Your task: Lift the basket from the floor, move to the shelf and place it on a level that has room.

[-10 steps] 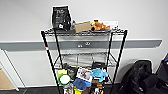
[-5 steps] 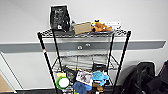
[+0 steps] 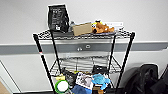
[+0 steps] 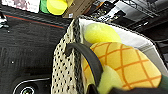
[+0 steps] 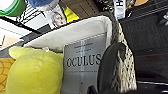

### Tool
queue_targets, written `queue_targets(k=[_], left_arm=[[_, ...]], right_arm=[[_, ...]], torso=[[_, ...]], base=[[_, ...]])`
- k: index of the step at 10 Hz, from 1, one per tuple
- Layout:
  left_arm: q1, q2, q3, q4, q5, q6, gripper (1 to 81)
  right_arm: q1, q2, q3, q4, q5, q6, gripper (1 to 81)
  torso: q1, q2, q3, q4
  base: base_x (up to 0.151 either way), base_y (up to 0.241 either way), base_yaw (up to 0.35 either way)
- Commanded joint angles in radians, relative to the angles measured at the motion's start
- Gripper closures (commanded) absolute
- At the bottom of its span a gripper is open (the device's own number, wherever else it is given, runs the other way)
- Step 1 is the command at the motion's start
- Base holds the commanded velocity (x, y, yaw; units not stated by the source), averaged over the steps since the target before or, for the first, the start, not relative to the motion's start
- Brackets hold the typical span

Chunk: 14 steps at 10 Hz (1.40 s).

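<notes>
Open second tier [image 3: 85, 63] on the shelf [image 3: 83, 50]; top and lower tiers crowded.

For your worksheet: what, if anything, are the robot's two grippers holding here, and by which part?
The woven basket, apparently by its two opposite side walls: a dark finger hooks over one rim in the left wrist view, another in the right wrist view.

the head camera faces the shelf [image 3: 83, 35] straight on from nearby; both wrist cameras look closely down opposite sides of the basket [image 4: 66, 72].
</notes>
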Motion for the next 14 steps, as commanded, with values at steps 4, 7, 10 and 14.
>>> queue_targets(k=[4, 7, 10, 14], left_arm=[[-0.116, -0.003, 0.042, -0.002, 0.022, 0.0, 81.1], [-0.116, -0.003, 0.042, -0.002, 0.022, 0.0, 81.1], [-0.116, -0.006, 0.055, 0.006, 0.022, 0.0, 81.1], [-0.139, -0.082, 0.191, 0.004, 0.019, -0.003, 81.1]], right_arm=[[0.118, 0.004, 0.046, 0.018, -0.035, 0.008, 81.1], [0.118, 0.006, 0.046, 0.018, -0.035, 0.008, 81.1], [0.119, 0.004, 0.047, 0.018, -0.037, 0.006, 81.1], [0.144, -0.086, 0.223, 0.018, -0.035, 0.012, 81.1]], torso=[[0.0, 0.0, 0.0, 0.0], [0.0, 0.0, 0.0, 0.0], [0.001, 0.001, 0.0, 0.0], [0.0, 0.0, 0.0, 0.0]], base=[[0.117, 0.0, 0.0], [0.114, 0.0, 0.0], [0.0, 0.0, 0.0], [0.0, 0.0, 0.0]])
